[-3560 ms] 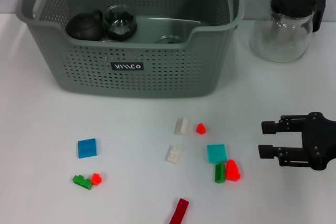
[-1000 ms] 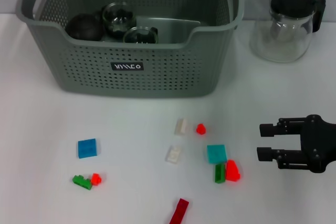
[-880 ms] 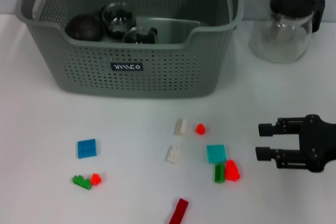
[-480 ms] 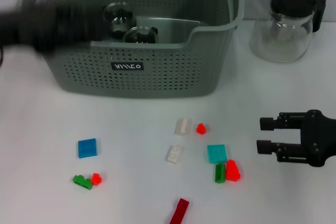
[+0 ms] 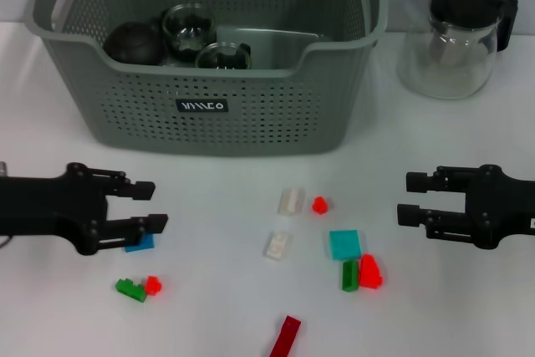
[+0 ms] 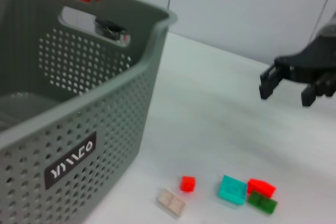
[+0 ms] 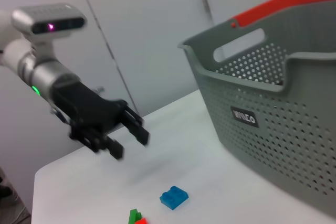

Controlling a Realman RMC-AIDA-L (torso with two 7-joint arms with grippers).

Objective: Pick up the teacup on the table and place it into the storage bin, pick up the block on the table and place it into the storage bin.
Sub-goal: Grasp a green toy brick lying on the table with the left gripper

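Left gripper (image 5: 152, 205): we see it open, empty, above the blue block (image 5: 140, 244) near the tabletop's (image 5: 67, 315) left edge.
Right gripper (image 5: 408, 198): open, empty, near the right edge.
Storage bin (image 5: 209, 114): at the far edge.

Grey-green perforated plastic storage bin (image 5: 251, 114) sits at back-centre of white tabletop (image 5: 435, 140), w/ dark round teapot (image 5: 134, 42) and two clear glass teacups (image 5: 191, 29) inside. Glass jug w/ black lid (image 5: 458, 39) stands right of bin. Small plastic blocks (image 5: 344, 244) lie scattered in front. Left hand (image 5: 149, 206) is front-left, above blue square block (image 5: 140, 243); right hand (image 5: 408, 198) front-right, just beside block cluster.
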